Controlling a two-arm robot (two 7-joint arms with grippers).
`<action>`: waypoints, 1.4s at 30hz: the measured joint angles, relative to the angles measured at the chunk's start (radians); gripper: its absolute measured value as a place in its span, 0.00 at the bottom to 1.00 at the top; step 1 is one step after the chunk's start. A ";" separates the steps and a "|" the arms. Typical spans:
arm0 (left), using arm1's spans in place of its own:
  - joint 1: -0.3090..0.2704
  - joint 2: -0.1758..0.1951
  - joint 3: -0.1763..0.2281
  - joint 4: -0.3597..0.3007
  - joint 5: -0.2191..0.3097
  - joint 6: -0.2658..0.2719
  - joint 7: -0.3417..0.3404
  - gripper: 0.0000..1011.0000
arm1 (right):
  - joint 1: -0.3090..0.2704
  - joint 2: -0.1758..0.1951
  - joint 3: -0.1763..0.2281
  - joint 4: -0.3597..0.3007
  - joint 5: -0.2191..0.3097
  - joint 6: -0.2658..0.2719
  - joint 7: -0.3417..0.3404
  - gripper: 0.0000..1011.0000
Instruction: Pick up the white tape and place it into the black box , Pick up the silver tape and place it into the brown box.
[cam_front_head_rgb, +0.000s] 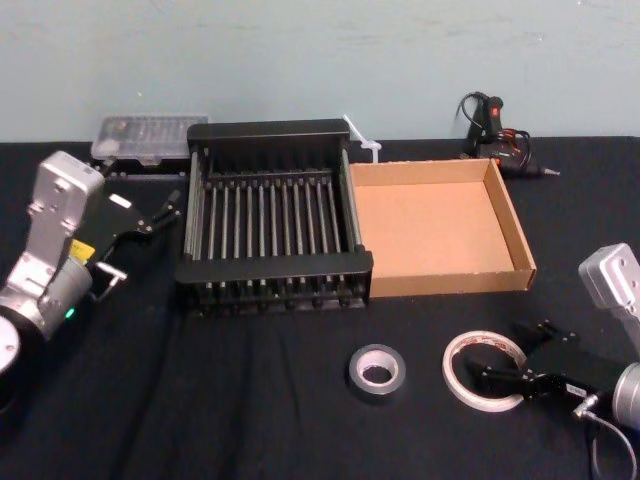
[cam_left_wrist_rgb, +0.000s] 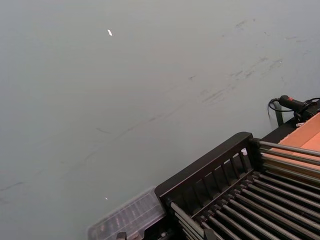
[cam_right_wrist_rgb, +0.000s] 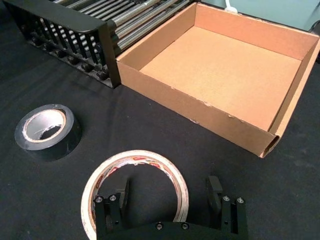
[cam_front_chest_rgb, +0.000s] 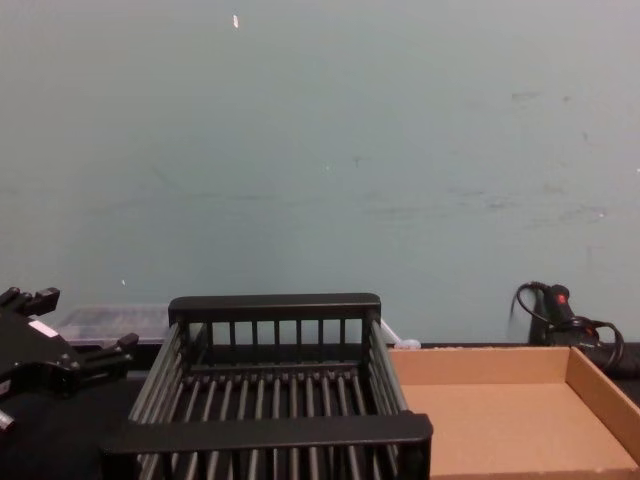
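Our right gripper (cam_right_wrist_rgb: 169, 189) sits low at the white tape (cam_right_wrist_rgb: 137, 156), jaws apart, one finger inside the ring and one outside, we judge to pinch its wall where it lies flat near the brown box (cam_right_wrist_rgb: 200, 112), while our left gripper (cam_front_head_rgb: 172, 205) idles by the black box (cam_front_head_rgb: 270, 265).

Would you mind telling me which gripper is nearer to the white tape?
Right: the right gripper is at the white tape, fingers straddling its rim; the left gripper sits beside the black box.
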 joint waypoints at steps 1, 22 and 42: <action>0.000 0.000 0.000 0.000 0.000 0.000 0.000 0.99 | 0.000 0.000 0.000 0.000 -0.001 -0.002 0.000 0.99; 0.000 0.000 0.000 0.000 0.000 0.000 0.000 0.99 | -0.001 0.001 0.001 0.000 -0.001 -0.003 0.000 0.99; 0.000 0.000 0.000 0.000 0.000 0.000 0.000 0.99 | -0.001 0.001 0.001 -0.001 0.000 -0.002 0.000 0.64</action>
